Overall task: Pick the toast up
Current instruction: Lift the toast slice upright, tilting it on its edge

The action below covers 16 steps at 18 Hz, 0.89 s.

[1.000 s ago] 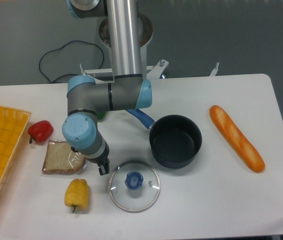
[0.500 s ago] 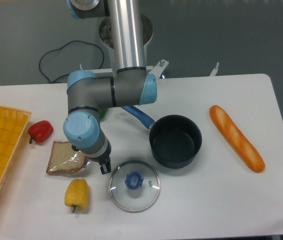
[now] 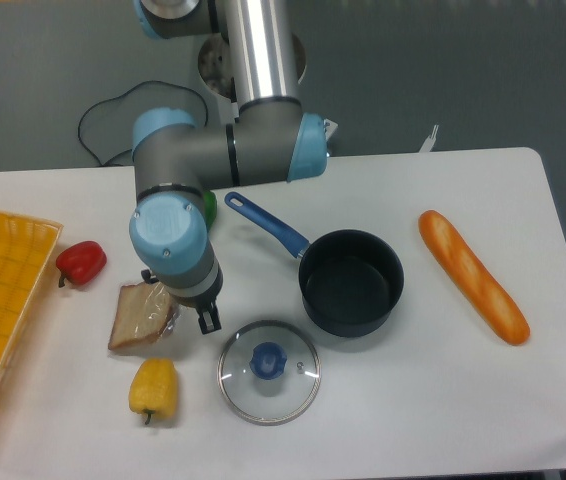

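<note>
The toast point(image 3: 139, 315), in crinkly clear wrap, sits tilted at the left-centre of the white table point(image 3: 443, 400). Its right edge appears raised under the wrist; the left edge looks low, near or on the table. The gripper point(image 3: 178, 305) is mostly hidden beneath the blue wrist joint; one dark finger point(image 3: 207, 318) shows to the right of the slice. It appears closed on the toast's right edge, judging by the tilt, but the contact itself is not visible.

Risks, as judged:
- The grip seems to be on an edge only, and possibly on the wrap more than the bread. The plastic could slide or stretch, and the slice could droop or drop out during the lift.
- A tilted slice hanging from one side can swing and brush the yellow pepper point(image 3: 154, 388), which lies just below it.
- The red pepper point(image 3: 81, 262) is near the upper left; a sideways drag could nudge it.

Room to move:
- The glass lid point(image 3: 268, 372) lies near the gripper's lower right, and the dark pot point(image 3: 351, 281) with its blue handle point(image 3: 266, 224) is further right.
- The yellow basket point(image 3: 3, 290) occupies the left edge of the table.
- The orange baguette point(image 3: 472, 276) lies well apart, to the right.
- Straight up looks like the freest path; the lateral space is crowded on three sides.
</note>
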Motion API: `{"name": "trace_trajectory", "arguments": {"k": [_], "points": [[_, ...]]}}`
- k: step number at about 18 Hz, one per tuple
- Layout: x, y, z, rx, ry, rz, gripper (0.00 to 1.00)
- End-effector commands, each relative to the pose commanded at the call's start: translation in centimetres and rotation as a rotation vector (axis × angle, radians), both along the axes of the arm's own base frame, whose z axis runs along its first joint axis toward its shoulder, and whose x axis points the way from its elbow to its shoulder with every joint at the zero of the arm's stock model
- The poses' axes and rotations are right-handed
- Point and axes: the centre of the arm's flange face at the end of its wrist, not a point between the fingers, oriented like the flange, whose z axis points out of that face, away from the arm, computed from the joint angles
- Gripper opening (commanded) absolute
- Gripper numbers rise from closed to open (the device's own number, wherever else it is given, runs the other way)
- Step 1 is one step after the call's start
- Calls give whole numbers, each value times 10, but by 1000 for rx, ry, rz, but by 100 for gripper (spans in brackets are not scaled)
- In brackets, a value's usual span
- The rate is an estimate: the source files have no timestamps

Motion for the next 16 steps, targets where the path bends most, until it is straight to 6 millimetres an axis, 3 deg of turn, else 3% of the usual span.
{"name": "trace_trajectory", "arguments": {"k": [4,16], "points": [[10,-9,23,4,-1,-3,0],[23,-22,64,26,-38,56,0]]}}
